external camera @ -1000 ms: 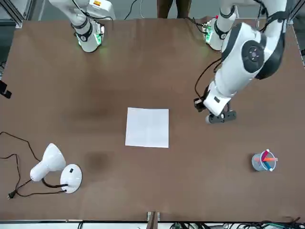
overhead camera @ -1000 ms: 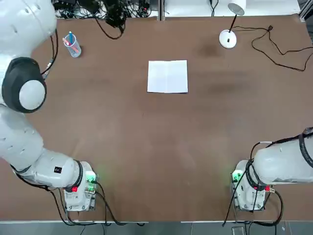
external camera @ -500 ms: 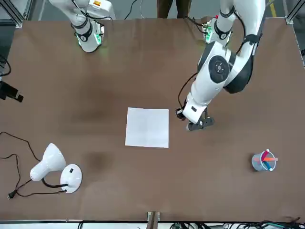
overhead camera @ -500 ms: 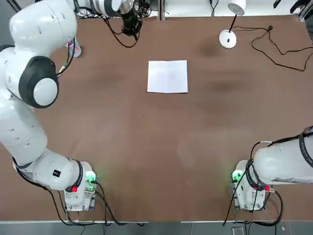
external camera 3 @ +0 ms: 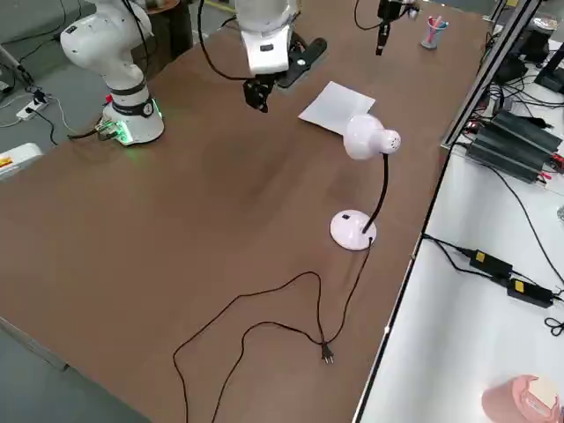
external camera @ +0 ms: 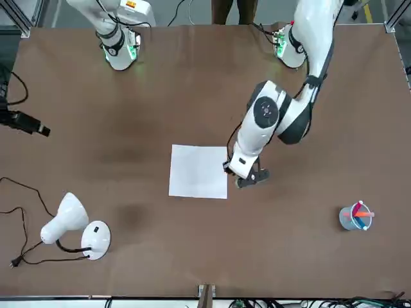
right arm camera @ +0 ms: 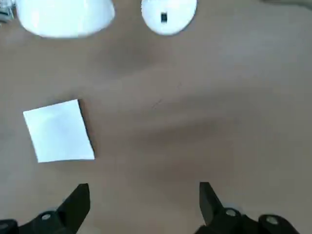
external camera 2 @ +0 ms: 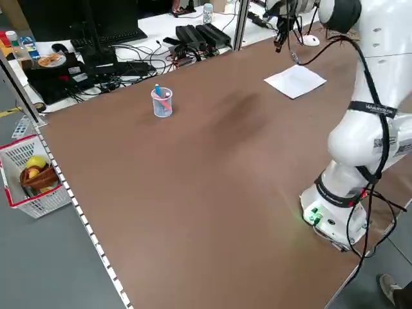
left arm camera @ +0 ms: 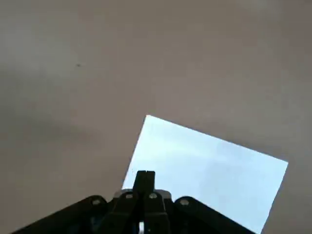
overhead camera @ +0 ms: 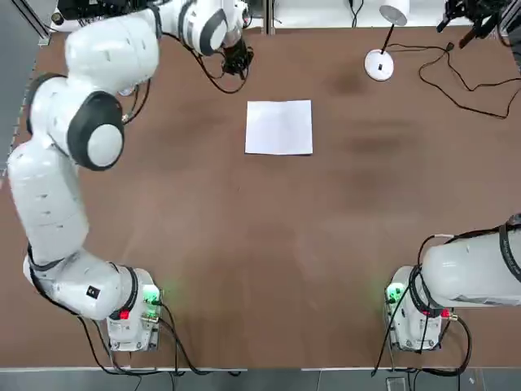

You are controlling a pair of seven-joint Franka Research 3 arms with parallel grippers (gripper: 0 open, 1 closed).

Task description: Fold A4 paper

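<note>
Nearer the robot than the round white lamp base, on its left-arm side, the flat white rectangular paper sheet lies on the brown table; 0 folds look under way. The black two-finger left gripper, above the table on the lamp base's left-arm side, is closed on nothing. Wide apart and empty, the black two-finger right gripper hangs nearer the lamp base. Pinning and creasing probably remain.

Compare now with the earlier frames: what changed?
The left arm's black gripper, shut and empty, swung inward from the robot's left toward the plain white rectangular paper sheet. The right arm's black two-finger gripper, open and empty, came further in over the table from the robot's right. Nothing gripped or released. Unchanged: paper, white desk lamp, clear pen cup.
</note>
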